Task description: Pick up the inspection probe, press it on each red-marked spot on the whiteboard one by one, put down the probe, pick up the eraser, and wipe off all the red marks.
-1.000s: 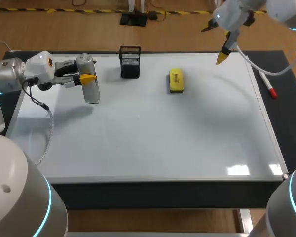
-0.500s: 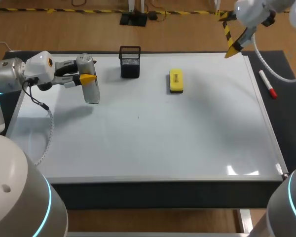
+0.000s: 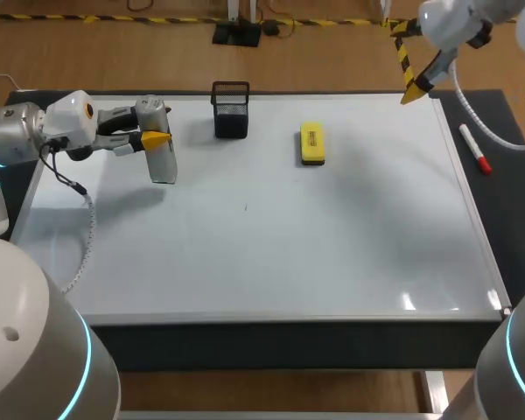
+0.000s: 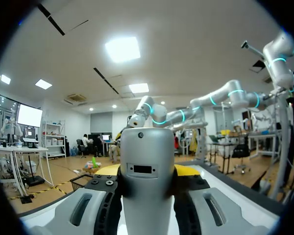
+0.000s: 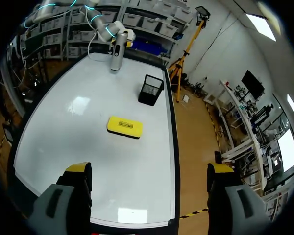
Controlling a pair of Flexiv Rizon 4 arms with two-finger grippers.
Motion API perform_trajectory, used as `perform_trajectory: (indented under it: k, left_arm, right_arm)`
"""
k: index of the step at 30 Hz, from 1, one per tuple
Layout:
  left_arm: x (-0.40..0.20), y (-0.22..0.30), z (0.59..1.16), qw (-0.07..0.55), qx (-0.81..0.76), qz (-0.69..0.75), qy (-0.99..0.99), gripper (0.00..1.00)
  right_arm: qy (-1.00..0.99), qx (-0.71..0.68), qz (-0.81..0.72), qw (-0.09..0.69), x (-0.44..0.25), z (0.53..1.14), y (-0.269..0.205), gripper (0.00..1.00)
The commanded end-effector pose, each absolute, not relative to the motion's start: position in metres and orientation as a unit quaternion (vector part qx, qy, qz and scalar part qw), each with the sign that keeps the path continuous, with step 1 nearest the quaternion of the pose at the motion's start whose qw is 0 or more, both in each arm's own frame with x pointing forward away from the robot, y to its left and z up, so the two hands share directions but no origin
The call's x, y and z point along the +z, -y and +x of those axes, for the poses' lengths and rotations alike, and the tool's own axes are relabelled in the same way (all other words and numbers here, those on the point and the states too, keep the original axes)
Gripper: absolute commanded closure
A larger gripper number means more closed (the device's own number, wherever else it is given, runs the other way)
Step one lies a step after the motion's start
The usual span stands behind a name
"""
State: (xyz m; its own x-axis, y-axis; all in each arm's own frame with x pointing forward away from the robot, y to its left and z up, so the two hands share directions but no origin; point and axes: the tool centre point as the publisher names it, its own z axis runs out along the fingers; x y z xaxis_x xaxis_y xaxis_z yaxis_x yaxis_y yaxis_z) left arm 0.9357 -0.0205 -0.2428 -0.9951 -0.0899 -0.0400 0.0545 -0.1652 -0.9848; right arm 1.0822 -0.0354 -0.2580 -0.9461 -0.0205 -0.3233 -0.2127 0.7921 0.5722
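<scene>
The left gripper point(image 3: 157, 137) was clamped on the probe point(image 3: 162, 162), which stood upright near the whiteboard's point(image 3: 332, 254) ten o'clock edge. Its tip possibly touched the surface. The right gripper point(image 3: 404, 63), fingers spread wide and empty, hung over the one o'clock corner. The eraser point(image 3: 312, 143) lay at its eight o'clock, well apart.

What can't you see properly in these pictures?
Head view: whether the probe in the left gripper touches the whiteboard, seen from above.
Head view: colour of the dark speck, too small.
Left wrist view: the probe's tip, hidden behind its own body.
Head view: inside the basket, too dark.
</scene>
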Motion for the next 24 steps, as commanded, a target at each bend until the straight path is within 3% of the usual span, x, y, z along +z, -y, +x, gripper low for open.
perform_trajectory:
  k: [1, 24]
  left_arm:
    - [-0.242, 0.020, 0.935, 0.048, -0.763, -0.013, -0.644, 1.00]
    - [-0.170, 0.042, 1.058, -0.015, -0.771, 0.091, -0.630, 1.00]
  right_arm:
    - [-0.935, 0.314, -0.063, 0.151, -0.257, 1.082, 0.036, 0.00]
    - [-0.935, 0.314, -0.063, 0.151, -0.257, 1.082, 0.036, 0.00]
